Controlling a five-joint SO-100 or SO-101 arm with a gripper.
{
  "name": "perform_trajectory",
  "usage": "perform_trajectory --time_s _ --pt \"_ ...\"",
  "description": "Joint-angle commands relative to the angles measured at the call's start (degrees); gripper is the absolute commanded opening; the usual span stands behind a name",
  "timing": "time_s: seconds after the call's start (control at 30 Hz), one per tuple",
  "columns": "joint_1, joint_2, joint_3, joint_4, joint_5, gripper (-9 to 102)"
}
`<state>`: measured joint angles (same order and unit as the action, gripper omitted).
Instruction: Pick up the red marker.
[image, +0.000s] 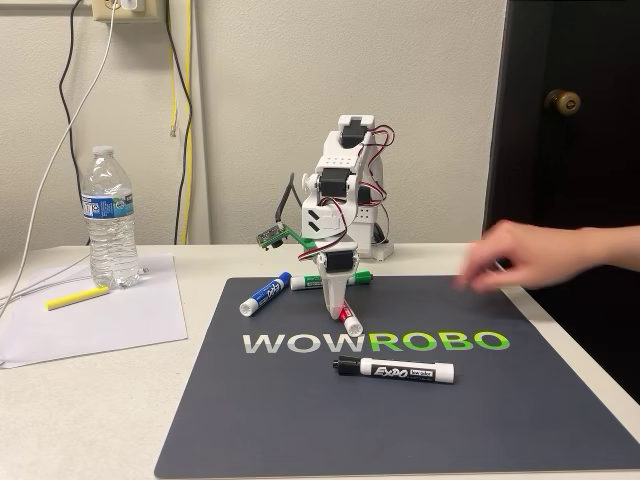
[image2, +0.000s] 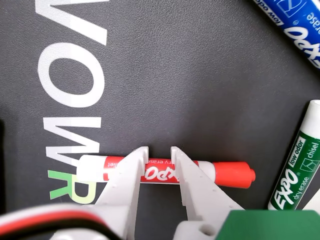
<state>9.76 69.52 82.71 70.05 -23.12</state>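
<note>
Red marker (image2: 227, 174) is lying flat on the dark mat (image2: 200, 90), directly under the gripper (image2: 160, 152), and in the wrist view its white barrel is running crosswise behind the two white fingers (image2: 127, 182) with its red cap sticking out to the right of them. The gripper is reaching down over the middle of the barrel with its fingers parted a little, the printed label showing in the narrow gap between the tips; whether the tips are touching the barrel I cannot tell. In the fixed view the gripper (image: 336, 312) is pointing straight down at the mat, and the red marker (image: 351, 322) is peeking out just beside its tip, on the right. A green marker (image2: 295, 165) is lying to the right of the gripper in the wrist view, apart from the red cap, and a blue marker (image2: 295, 20) is lying farther off at the upper right. In the fixed view a black marker (image: 395, 371) is lying in front of the gripper, below the printed lettering. A person's hand (image: 510, 258), blurred, is hovering over the mat's right edge, well apart from the gripper. A water bottle (image: 108, 218) and a yellow highlighter (image: 76, 297) are resting on white paper (image: 130, 320) far to the left
</note>
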Motion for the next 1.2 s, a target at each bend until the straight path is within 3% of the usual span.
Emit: perform_trajectory --time_s 0.0,1.17 --pt "0.4 3.8 -1.0 -0.5 0.7 10" --pt "1.2 5.3 -2.6 0.4 1.2 10"
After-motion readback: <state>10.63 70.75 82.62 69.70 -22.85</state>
